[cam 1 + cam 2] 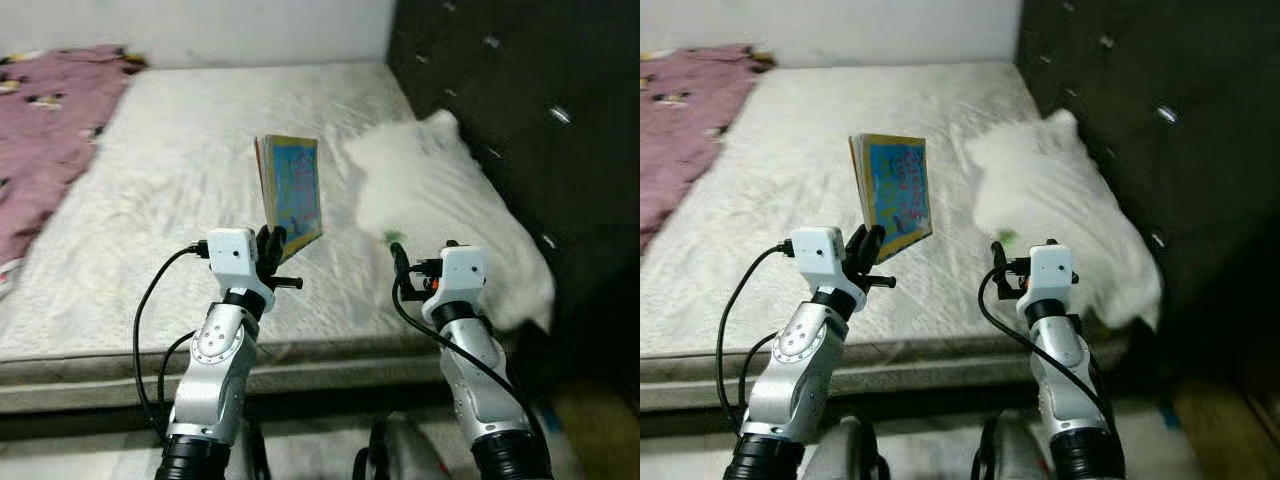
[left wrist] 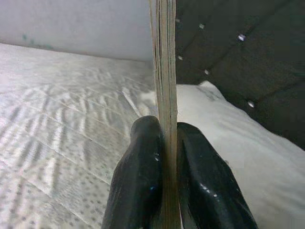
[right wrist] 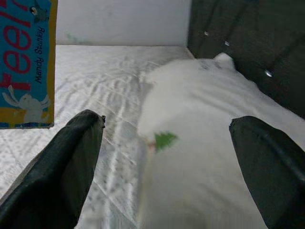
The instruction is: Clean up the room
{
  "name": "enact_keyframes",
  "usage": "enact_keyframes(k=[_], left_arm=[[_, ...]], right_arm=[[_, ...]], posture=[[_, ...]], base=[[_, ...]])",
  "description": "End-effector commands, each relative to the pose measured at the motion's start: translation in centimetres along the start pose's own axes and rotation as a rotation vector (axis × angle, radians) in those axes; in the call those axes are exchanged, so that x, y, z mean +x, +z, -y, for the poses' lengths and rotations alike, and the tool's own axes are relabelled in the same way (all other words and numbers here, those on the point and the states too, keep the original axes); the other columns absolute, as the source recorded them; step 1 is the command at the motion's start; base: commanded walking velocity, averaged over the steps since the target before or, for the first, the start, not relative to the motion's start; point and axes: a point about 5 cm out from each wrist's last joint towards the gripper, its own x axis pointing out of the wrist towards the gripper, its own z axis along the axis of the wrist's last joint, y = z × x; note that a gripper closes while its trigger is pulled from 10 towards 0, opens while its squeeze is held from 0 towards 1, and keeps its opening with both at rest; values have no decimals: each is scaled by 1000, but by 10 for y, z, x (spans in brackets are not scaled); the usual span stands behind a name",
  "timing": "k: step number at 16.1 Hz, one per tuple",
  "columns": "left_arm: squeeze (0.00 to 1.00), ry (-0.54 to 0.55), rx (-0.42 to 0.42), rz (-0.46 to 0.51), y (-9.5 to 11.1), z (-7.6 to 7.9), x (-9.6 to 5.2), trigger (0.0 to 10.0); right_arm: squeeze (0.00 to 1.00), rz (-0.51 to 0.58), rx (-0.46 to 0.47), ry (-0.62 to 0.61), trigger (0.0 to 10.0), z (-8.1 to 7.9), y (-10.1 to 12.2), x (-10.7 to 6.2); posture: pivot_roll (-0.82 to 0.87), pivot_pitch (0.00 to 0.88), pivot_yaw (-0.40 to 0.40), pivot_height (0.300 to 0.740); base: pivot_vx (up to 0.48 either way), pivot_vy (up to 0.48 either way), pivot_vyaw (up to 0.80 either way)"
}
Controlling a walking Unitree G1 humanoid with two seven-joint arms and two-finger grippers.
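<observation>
Two silver jointed arms carry white boxy wrist housings, looping black cables and black-fingered grippers.

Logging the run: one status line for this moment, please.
left gripper: shut on book, upright above mattress | right gripper: open, facing pillow

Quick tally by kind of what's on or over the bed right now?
Books: 1, the book clamped upright in the left gripper
Pillows: 1, the white pillow
Blankets: 1, the pink blanket
Total: 3
</observation>
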Motion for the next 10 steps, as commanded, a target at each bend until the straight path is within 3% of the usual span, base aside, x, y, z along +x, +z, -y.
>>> enact_keyframes(k=[1, 7, 10], left_arm=[[0, -7, 13, 48, 9, 3, 2, 10000], [0, -1, 7, 39, 8, 0, 2, 10000], [0, -20, -4, 48, 10, 2, 2, 10000]], right_arm=[[0, 8, 1, 8, 10000, -1, 2, 2], [0, -5, -10, 19, 10000, -3, 0, 1], [0, -1, -29, 41, 10000, -6, -1, -1]], posture=[[-113, 118, 28, 637], [-112, 125, 28, 637], [-112, 125, 29, 637]], base=[[0, 0, 0], [0, 0, 0], [355, 0, 0]])
